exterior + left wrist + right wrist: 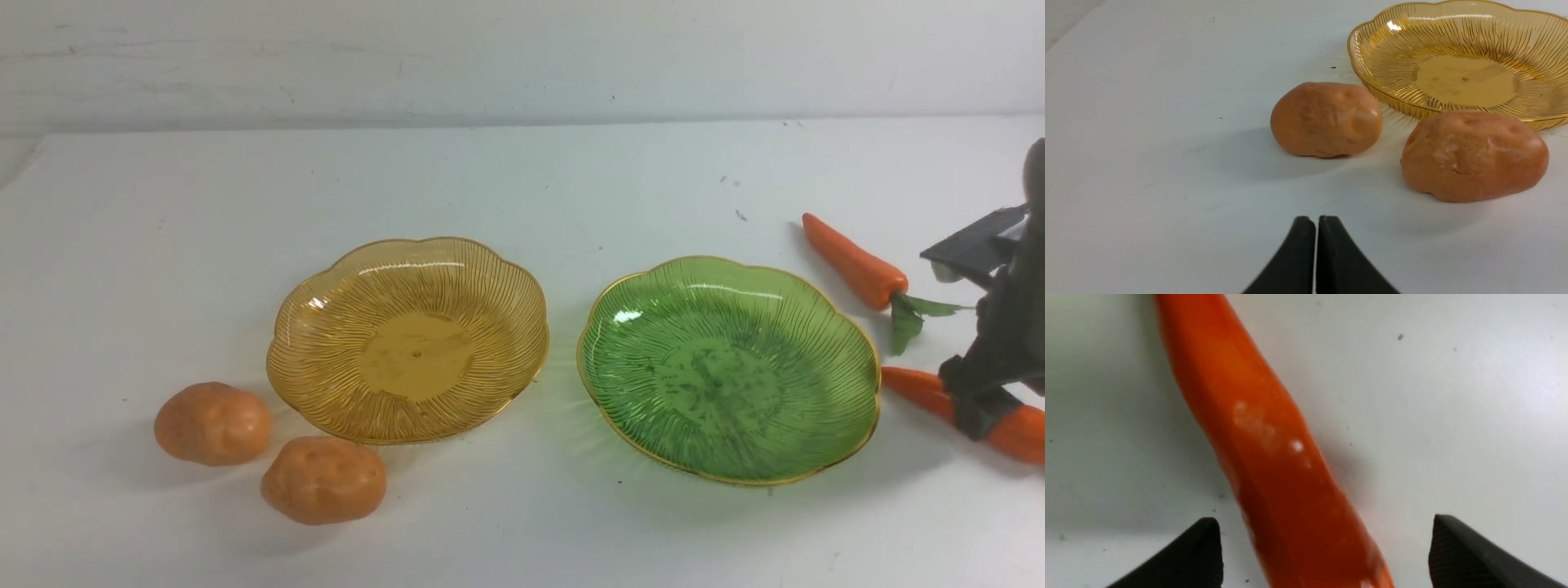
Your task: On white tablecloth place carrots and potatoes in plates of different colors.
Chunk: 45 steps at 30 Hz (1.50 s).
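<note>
While the right tool (1325,520) sits low over the near carrot (914,385), its jaws stand wide. One dark finger is on each side of the orange body. Cloth shows in both gaps, so nothing is gripped. That carrot lies flat on the white tablecloth (522,180), at the right edge of the front view, just beside the green plate (727,367). Its tapered tip points toward the plate rim. Its thick end runs out of frame behind the tool.

The far carrot (853,261) lies further back on the cloth, right of the green plate and apart from it. It's angled, tip away from the robot, with the leafy top (908,314) toward the tool.

Left tool (1315,220): jaws fully closed, tips pressed together, holding nothing. It shows only in its own wrist view, over bare cloth, short of the potatoes.

Both potatoes sit on the cloth at the robot's left, by the amber plate (408,343). The left potato (212,423) sits just off the rim. The front potato (324,479) is closer to the robot and near the plate's front edge. There's a small gap between the two.

Both plates are empty, side by side mid-cloth, amber on the left and green on the right, rims not touching.
</note>
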Each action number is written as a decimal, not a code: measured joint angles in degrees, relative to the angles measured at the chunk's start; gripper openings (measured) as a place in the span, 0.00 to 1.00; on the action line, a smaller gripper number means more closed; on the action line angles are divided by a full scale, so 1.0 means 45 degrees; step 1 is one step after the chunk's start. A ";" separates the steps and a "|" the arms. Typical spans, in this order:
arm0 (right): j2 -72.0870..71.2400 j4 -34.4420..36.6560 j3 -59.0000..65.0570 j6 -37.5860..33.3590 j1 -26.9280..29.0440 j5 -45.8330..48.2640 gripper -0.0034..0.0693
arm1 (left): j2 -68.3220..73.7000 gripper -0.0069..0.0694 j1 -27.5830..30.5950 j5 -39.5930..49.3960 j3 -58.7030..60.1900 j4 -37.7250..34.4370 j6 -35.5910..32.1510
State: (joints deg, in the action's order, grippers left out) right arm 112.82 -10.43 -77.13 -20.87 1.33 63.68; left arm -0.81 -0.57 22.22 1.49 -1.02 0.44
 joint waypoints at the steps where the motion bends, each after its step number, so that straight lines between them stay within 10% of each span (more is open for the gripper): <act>1: 0.0236 -0.0089 0.0000 -0.0484 0.0000 -0.0175 0.91 | 0.0000 0.09 0.0000 0.0000 0.0000 0.0000 0.0000; 7: 0.0899 -0.0219 -0.0077 -0.1106 0.0000 0.0176 0.88 | 0.0000 0.09 0.0000 0.0000 0.0000 0.0000 0.0000; 12: 0.0799 -0.0757 -0.0064 -0.1105 0.0000 0.1073 0.51 | 0.0000 0.09 0.0000 0.0000 0.0000 0.0000 0.0000; 21: -0.2876 -0.0799 -0.0099 0.0379 0.0000 0.1287 0.53 | 0.0000 0.09 0.0000 0.0000 0.0000 0.0000 0.0000; 30: -0.3909 0.6097 -0.0114 0.0481 -0.2117 0.0506 0.53 | 0.0000 0.09 0.0000 0.0000 0.0000 0.0000 0.0000; 45: -0.0267 0.4611 -0.0114 0.0573 -0.4546 -0.2522 0.53 | 0.0000 0.09 0.0000 0.0000 0.0000 0.0012 0.0000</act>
State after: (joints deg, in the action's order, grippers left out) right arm 111.62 10.32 -77.64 -18.30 -19.12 52.33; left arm -0.81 -0.57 22.22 1.49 -0.96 0.44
